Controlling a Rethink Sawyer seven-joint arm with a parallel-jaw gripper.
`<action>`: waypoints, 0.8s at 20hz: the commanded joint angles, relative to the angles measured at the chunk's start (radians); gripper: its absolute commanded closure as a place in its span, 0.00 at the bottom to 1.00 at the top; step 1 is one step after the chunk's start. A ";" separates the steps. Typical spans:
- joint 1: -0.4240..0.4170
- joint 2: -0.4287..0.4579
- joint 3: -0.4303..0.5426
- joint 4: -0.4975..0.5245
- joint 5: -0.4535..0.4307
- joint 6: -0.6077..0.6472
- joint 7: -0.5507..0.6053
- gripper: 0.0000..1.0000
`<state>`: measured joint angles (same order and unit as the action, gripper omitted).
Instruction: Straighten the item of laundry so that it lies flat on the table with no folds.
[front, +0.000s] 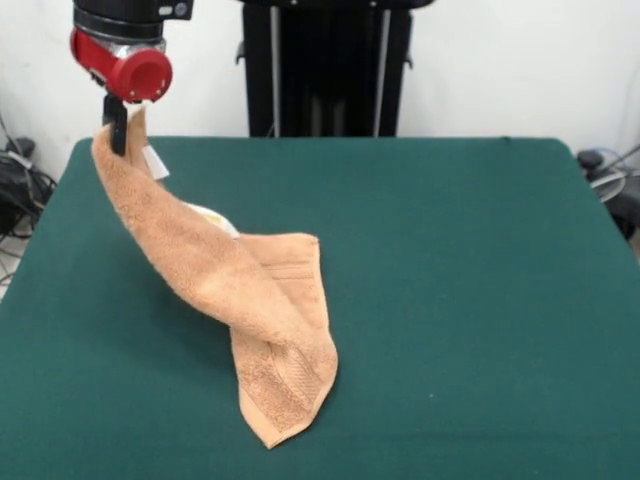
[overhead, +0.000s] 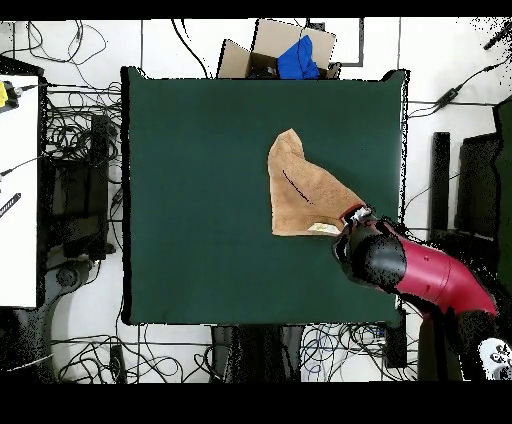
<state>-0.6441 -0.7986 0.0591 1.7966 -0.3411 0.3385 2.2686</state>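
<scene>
The orange-tan towel (front: 250, 300) is lifted by one corner and stretched diagonally. Its lower end rests folded on the dark green table (front: 450, 280) near the front edge. My gripper (front: 119, 128) is at the far left of the front view, shut on the towel's raised corner next to a white tag (front: 155, 163). In the overhead view the towel (overhead: 300, 190) lies right of the table's (overhead: 200, 200) middle, with the gripper (overhead: 352, 217) at its lower right corner under the red and black arm (overhead: 420, 272).
The robot's black pedestal (front: 325, 65) stands behind the table's far edge. Cables (overhead: 80, 130) lie on the floor around the table. A cardboard box with a blue cloth (overhead: 292, 55) sits beyond the table's top edge in the overhead view.
</scene>
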 joint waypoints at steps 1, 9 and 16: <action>0.015 0.028 0.092 -0.042 -0.082 0.063 -0.130 1.00; -0.018 0.024 0.136 -0.035 -0.068 0.097 -0.146 0.00; -0.028 0.027 0.155 -0.044 -0.093 0.094 -0.162 0.00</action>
<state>-0.6706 -0.7984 0.1229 1.7644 -0.3614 0.3385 2.2686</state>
